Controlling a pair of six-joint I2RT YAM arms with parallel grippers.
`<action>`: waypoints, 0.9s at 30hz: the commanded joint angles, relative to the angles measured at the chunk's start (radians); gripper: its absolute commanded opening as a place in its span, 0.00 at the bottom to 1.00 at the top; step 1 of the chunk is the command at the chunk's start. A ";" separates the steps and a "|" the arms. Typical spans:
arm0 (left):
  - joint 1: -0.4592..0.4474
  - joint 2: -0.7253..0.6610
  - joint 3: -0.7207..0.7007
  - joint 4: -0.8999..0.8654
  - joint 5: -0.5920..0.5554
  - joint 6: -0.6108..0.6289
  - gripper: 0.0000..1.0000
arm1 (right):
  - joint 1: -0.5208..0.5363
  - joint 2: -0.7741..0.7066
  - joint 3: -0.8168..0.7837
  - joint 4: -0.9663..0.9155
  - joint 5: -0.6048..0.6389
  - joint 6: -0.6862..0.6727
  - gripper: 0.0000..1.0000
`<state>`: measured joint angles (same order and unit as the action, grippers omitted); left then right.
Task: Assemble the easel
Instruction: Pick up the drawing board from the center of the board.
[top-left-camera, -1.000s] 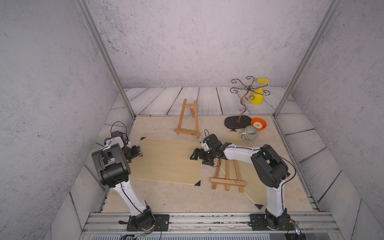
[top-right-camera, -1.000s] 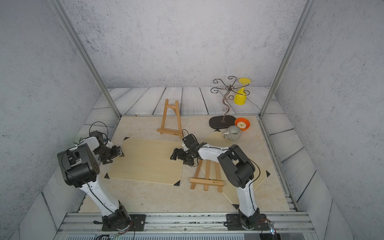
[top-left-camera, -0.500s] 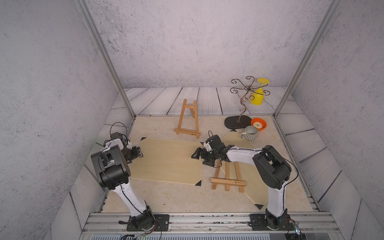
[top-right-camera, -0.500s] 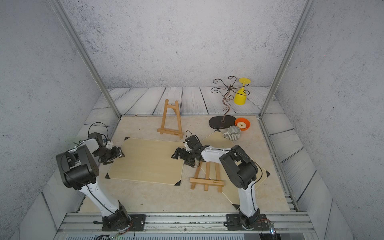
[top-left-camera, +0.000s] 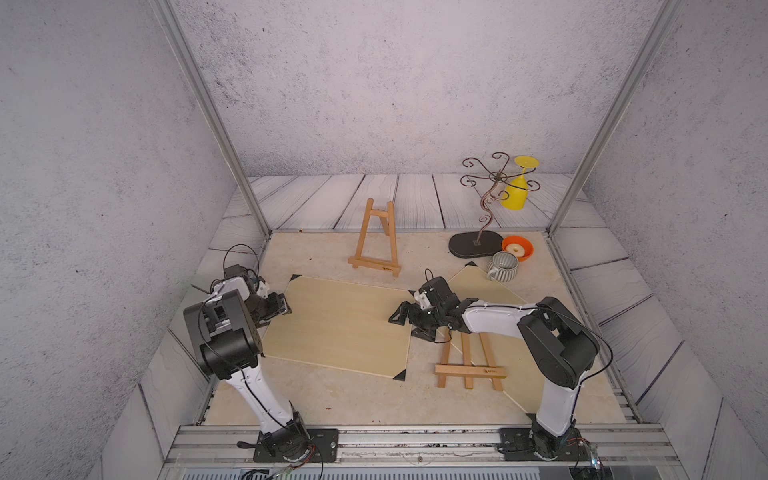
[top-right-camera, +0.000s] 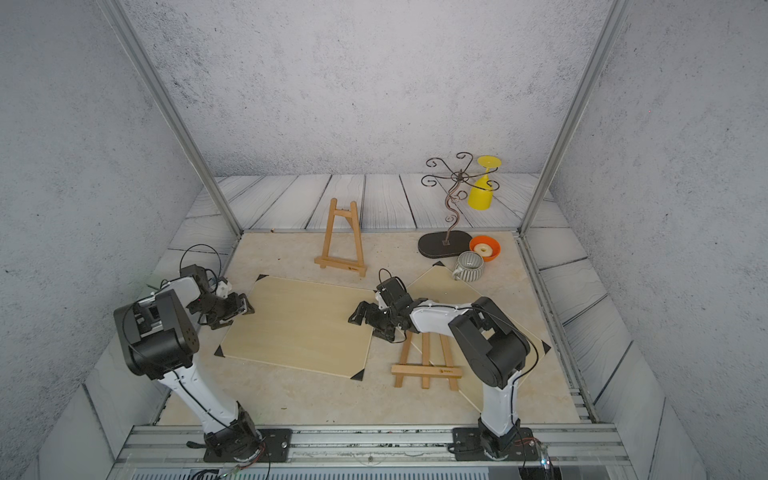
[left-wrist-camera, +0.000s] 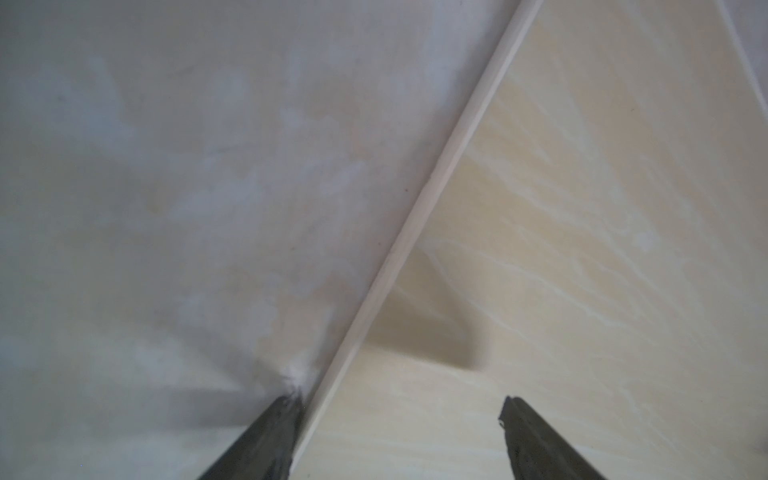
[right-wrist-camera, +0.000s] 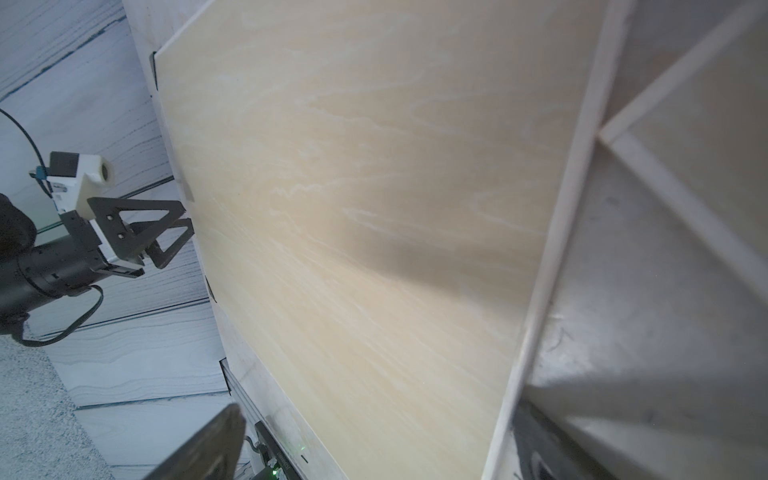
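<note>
A large pale plywood board (top-left-camera: 340, 324) lies flat on the table in both top views. My left gripper (top-left-camera: 286, 309) is open at its left edge; in the left wrist view one finger (left-wrist-camera: 266, 440) rests on the table beside the edge and the other finger (left-wrist-camera: 536, 440) is over the board (left-wrist-camera: 582, 249). At the board's right edge my right gripper (top-left-camera: 407, 326) stands open, its jaws either side of that edge (right-wrist-camera: 540, 291). One wooden easel (top-left-camera: 374, 241) stands upright at the back. Another easel (top-left-camera: 467, 361) lies flat under the right arm.
A second board (top-left-camera: 478, 286) lies beneath the right arm and the flat easel. At the back right stand a metal wire stand (top-left-camera: 478, 245) with a yellow glass (top-left-camera: 517, 191), an orange bowl (top-left-camera: 519, 247) and a striped mug (top-left-camera: 503, 268). Frame posts rise at the back corners.
Both arms have shifted only slightly at the board's two edges. Both grippers stay open and the board has moved slightly.
</note>
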<state>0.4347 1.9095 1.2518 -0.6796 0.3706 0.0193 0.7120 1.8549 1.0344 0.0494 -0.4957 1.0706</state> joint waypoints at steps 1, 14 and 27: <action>-0.060 -0.013 -0.046 -0.171 0.182 -0.019 0.80 | 0.041 -0.088 0.027 0.209 -0.138 0.031 0.99; -0.059 -0.002 -0.037 -0.174 0.181 -0.019 0.80 | 0.041 -0.138 0.034 0.218 -0.138 0.045 0.99; -0.128 -0.010 -0.067 -0.170 0.232 -0.014 0.80 | 0.035 -0.204 -0.047 0.190 -0.095 0.039 0.99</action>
<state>0.3992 1.9026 1.2377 -0.6655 0.3813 0.0231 0.7120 1.7302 0.9627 0.0513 -0.4774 1.1004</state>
